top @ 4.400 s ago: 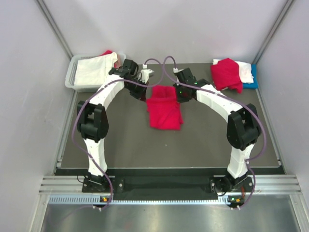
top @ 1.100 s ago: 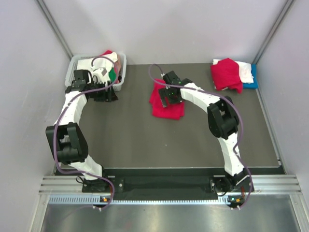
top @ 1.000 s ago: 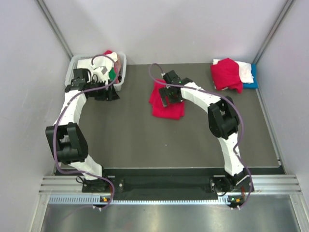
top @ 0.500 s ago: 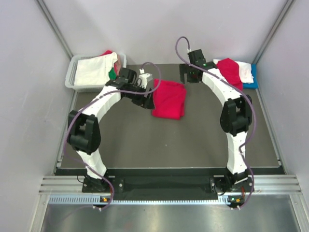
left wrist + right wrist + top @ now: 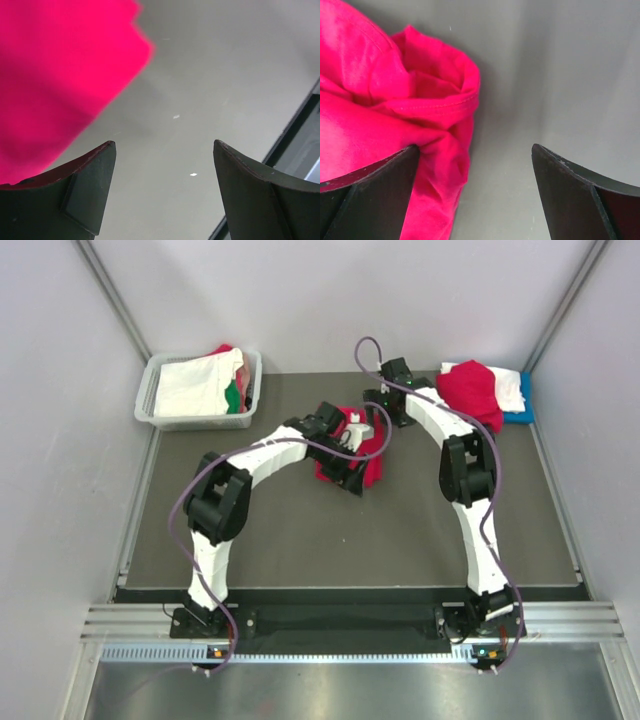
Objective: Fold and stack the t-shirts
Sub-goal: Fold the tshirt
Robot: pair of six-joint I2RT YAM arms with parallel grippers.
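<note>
Left tool and right tool gape beside the red t-shirt.

1. The left arm climbs from its base to a sharply bent elbow. Its forearm then reaches across to the folded red t-shirt, with the wrist above the shirt's left side.
2. The left gripper points down just off a corner of that shirt. Its jaws are spread wide with nothing between them.
3. The right arm stands tall from its base, and its forearm angles back towards the far edge of the same shirt.
4. The right gripper hangs over the shirt's bunched far edge, jaws wide apart and holding nothing. One finger overlaps the cloth; the other is off the shirt.
</note>
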